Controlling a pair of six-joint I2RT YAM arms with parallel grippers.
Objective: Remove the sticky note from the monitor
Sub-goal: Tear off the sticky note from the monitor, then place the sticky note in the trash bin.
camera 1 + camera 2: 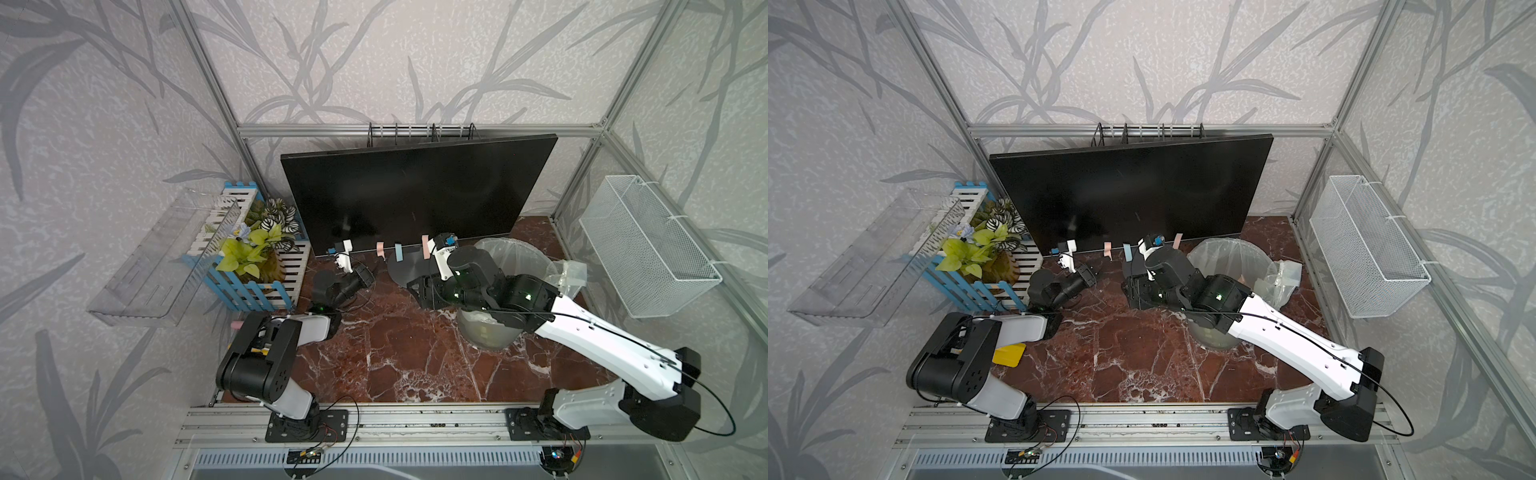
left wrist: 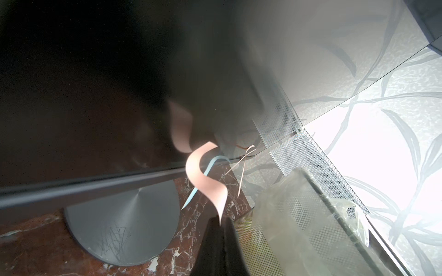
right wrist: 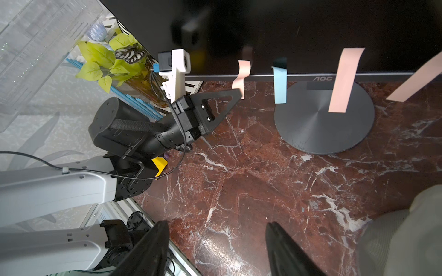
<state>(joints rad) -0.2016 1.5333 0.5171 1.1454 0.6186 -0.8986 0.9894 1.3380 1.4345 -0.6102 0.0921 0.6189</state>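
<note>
Closest in the left wrist view, the left gripper (image 2: 220,225) was pinched shut on the bottom tip of a curled pink sticky note (image 2: 195,169), whose top clung to the lower bezel of the monitor (image 3: 287,28). Such a slim bite could slip or tear the paper on a sharp pull. The right gripper (image 3: 216,223) hung wide open, empty, over the marble tabletop (image 3: 263,179).

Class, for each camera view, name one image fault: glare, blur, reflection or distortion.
Left wrist view: the wall is blown out to white and the upper half is smeared, yet the curled pink note is sharp. Right wrist view: crisp, but the glossy monitor shows faint reflections. In both top views: evenly lit, though the frame posts splay outward from the wide lens.
</note>
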